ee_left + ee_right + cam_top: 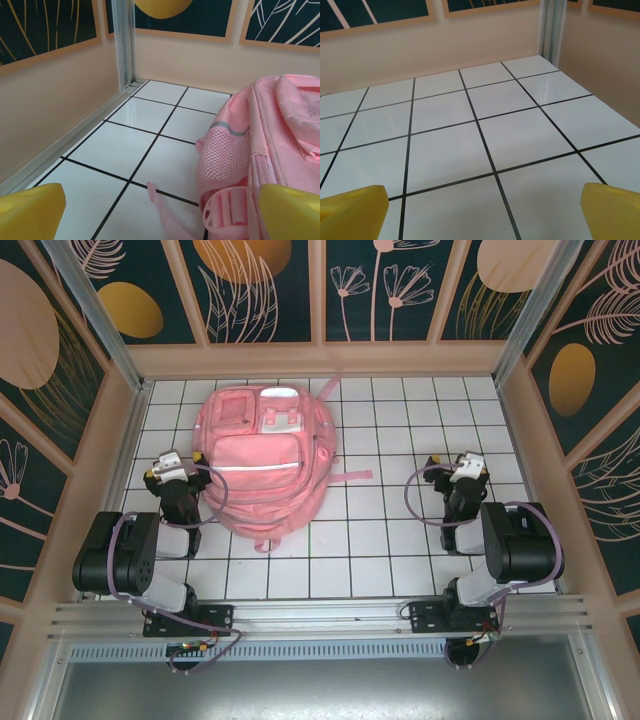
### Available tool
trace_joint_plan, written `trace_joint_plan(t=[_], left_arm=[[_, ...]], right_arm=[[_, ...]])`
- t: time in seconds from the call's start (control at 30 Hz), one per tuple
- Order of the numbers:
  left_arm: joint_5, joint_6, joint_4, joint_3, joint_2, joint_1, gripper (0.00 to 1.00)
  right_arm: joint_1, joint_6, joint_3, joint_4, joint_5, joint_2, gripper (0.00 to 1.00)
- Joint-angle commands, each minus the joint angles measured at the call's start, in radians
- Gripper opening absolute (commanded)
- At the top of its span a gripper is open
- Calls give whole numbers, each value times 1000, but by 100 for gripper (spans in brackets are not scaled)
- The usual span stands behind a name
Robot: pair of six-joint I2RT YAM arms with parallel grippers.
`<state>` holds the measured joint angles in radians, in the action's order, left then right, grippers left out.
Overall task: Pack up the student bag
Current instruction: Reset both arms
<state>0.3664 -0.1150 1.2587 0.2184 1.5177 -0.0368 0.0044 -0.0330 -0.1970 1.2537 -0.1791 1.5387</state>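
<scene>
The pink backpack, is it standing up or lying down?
Lying down. The student bag rests flat on the white tiled table, and in the top view its front side with the pockets faces up.

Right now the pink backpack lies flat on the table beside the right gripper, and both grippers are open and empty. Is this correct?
Not quite. The top view shows the backpack beside the left gripper, not the right gripper. The rest holds: it lies flat on the table, and both grippers are open and empty.

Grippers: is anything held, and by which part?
Nothing is held. The left gripper, beside the large soft pink fabric backpack, and the right gripper have open jaws.
</scene>
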Motion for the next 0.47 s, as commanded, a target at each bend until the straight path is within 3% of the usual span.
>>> trace_joint_plan(t=[0.0, 0.43], left_arm=[[-54, 10, 62, -6, 3, -2, 99], [-55, 9, 60, -6, 3, -2, 99]], right_arm=[[-11, -27, -1, 60, -5, 1, 99], [-12, -28, -1, 58, -2, 1, 99]])
